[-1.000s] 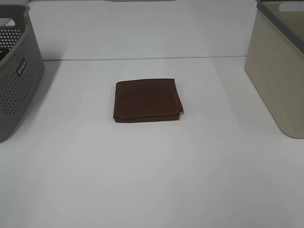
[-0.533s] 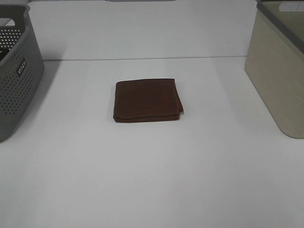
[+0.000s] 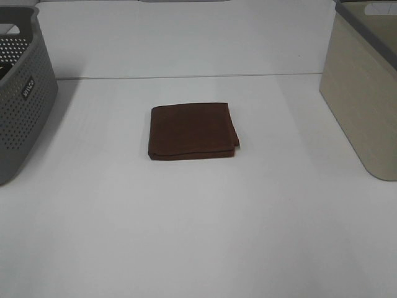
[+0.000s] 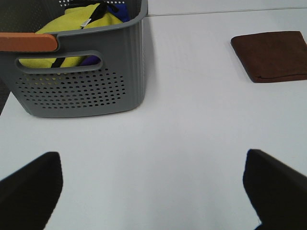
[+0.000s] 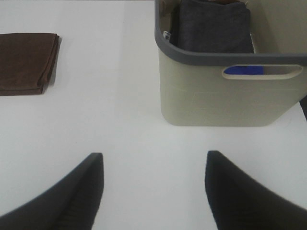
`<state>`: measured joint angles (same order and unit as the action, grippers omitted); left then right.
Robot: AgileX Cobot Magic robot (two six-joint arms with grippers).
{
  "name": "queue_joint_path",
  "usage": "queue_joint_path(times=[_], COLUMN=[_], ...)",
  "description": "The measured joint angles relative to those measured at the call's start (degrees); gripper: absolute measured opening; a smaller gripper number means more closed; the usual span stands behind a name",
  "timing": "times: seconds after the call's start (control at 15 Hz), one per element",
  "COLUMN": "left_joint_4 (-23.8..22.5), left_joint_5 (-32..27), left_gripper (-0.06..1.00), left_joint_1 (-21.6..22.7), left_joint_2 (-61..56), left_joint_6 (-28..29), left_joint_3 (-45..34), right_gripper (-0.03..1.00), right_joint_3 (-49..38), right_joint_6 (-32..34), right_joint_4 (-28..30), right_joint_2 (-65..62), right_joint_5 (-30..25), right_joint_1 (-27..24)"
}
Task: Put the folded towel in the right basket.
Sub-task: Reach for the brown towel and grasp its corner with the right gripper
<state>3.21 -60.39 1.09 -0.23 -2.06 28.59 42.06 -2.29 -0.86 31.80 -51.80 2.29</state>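
Exterior high: towel (image 3: 193, 131) flat at centre of table (image 3: 198, 236), midway between left basket (image 3: 18, 93) and right basket (image 3: 363, 93); left wrist: left gripper (image 4: 153, 191) spread, empty, towel well ahead; right wrist: right gripper (image 5: 153, 191) spread, empty, facing between towel and right basket, probably the better-placed arm.

The high camera looked down from the front onto the white table (image 3: 198, 236), with the folded towel (image 3: 193, 131) at frame centre, the grey basket (image 3: 22, 105) cut by the left edge and the beige basket (image 3: 363, 105) by the right edge. Each wrist camera sat low and close. The one behind the left gripper (image 4: 151, 158) faced the grey basket, and the one behind the right gripper (image 5: 154, 155) faced the beige basket. All 3 views shared the folded towel.
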Motion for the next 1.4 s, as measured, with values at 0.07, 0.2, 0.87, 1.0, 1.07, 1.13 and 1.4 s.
queue_joint_path(times=[0.07, 0.2, 0.87, 1.0, 1.07, 1.13, 1.4], left_joint_4=[0.00, 0.00, 0.00, 0.00, 0.00, 0.00, 0.00], left_joint_5=[0.00, 0.00, 0.00, 0.00, 0.00, 0.00, 0.00], left_gripper=[0.97, 0.97, 0.97, 0.97, 0.97, 0.97, 0.97], left_joint_1=[0.00, 0.00, 0.00, 0.00, 0.00, 0.00, 0.00], left_joint_2=[0.00, 0.00, 0.00, 0.00, 0.00, 0.00, 0.00], left_joint_6=[0.00, 0.00, 0.00, 0.00, 0.00, 0.00, 0.00], left_joint_3=[0.00, 0.00, 0.00, 0.00, 0.00, 0.00, 0.00], right_gripper=[0.59, 0.59, 0.65, 0.65, 0.65, 0.65, 0.65], right_joint_3=[2.86, 10.08, 53.23, 57.24, 59.07, 60.22, 61.13], right_joint_6=[0.00, 0.00, -4.18, -4.81, -5.90, -6.25, -6.13], right_joint_4=[0.00, 0.00, -7.56, -7.96, -8.31, -8.65, -12.83], right_joint_2=[4.81, 14.78, 64.00, 67.72, 70.13, 72.42, 81.47], right_joint_5=[0.46, 1.15, -6.65, -8.82, -9.80, -10.03, -10.60], right_joint_1=[0.00, 0.00, 0.80, 2.81, 5.04, 7.51, 13.06])
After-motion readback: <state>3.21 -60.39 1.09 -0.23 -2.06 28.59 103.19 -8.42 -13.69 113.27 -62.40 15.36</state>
